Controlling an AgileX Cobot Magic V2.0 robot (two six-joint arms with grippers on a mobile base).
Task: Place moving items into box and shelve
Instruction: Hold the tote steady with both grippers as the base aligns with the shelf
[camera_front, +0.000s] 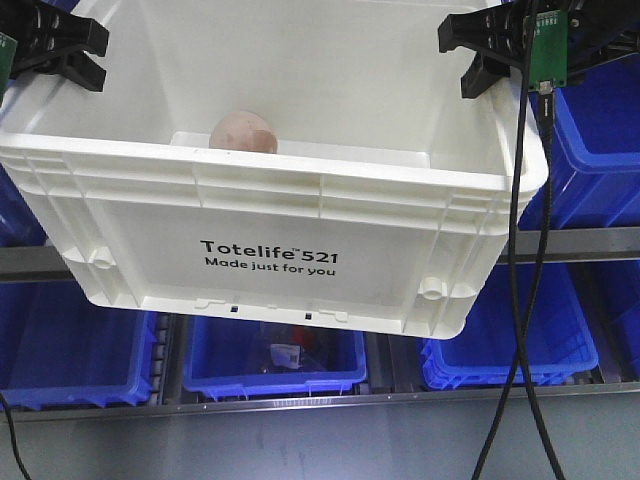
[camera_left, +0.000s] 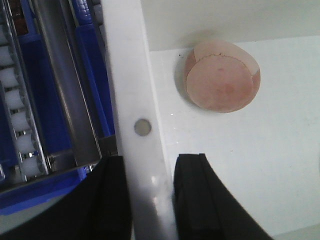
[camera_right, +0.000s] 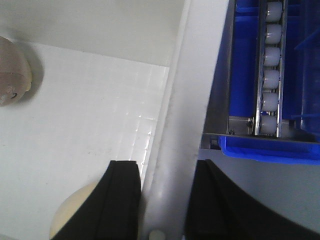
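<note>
My left gripper (camera_left: 150, 167) and right gripper (camera_right: 165, 170) each clamp a side wall of the box (camera_front: 300, 230), one finger inside the rim and one outside. A pinkish ball (camera_left: 221, 77) lies ahead of my left inner finger against the far wall, with bare floor between. Just outside my outer fingers sit blue bins (camera_front: 230, 375) and shelf rollers (camera_right: 270, 65).

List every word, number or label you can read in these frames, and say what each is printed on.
"Totelife 521" (with a small TM mark): front wall of the box.
"Made just for you": same wall, directly beneath.
White tag on an item in the blue bin below: too small to read.
Both wrist views: no text.
</note>
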